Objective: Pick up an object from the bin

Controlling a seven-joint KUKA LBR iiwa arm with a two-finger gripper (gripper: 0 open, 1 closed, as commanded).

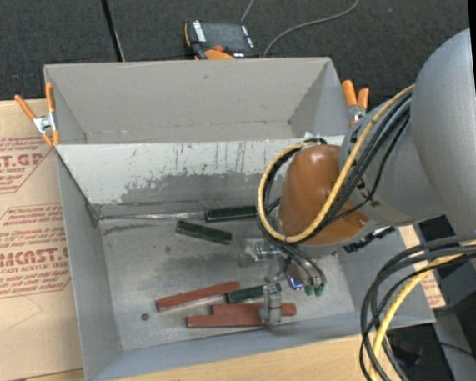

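Note:
My gripper [273, 306] hangs low at the bin's front right, under the arm's wrist. Its tip comes down onto the right end of a flat red-brown block [230, 316] that lies along the front wall. Just behind the block lies a short dark green stick [247, 294], with its right end by the gripper. A longer red-brown stick [196, 297] stretches to the left of the green one. Whether anything is gripped is hidden by the gripper's body.
Farther back on the bin floor lie a dark green bar [203, 231], a black bar [230, 215] and a thin long metal rod [149, 218] near the back wall. The arm with its cables covers the bin's right side.

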